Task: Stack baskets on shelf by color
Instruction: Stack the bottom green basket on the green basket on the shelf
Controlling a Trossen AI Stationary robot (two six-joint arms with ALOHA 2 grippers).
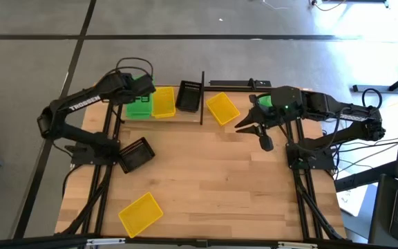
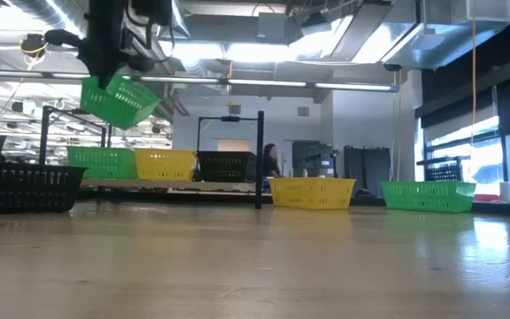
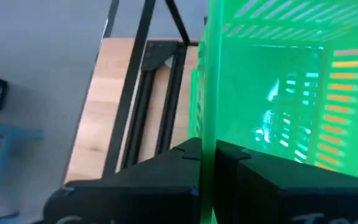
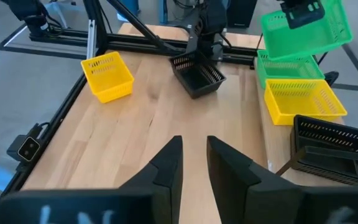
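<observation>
Holding a tilted green basket (image 2: 118, 101) in its clamped fingers, the left gripper (image 1: 138, 87) hangs above another green basket (image 2: 103, 163) on the shelf (image 1: 202, 104); the right gripper's (image 4: 193, 163) fingers are released.

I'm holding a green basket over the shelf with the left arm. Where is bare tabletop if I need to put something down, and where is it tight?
Free: the broad middle of the table, between the black basket by the left arm's base, the yellow basket at the near edge and the right gripper. Tight: the shelf, where green, yellow and black baskets sit side by side under the left gripper.
</observation>
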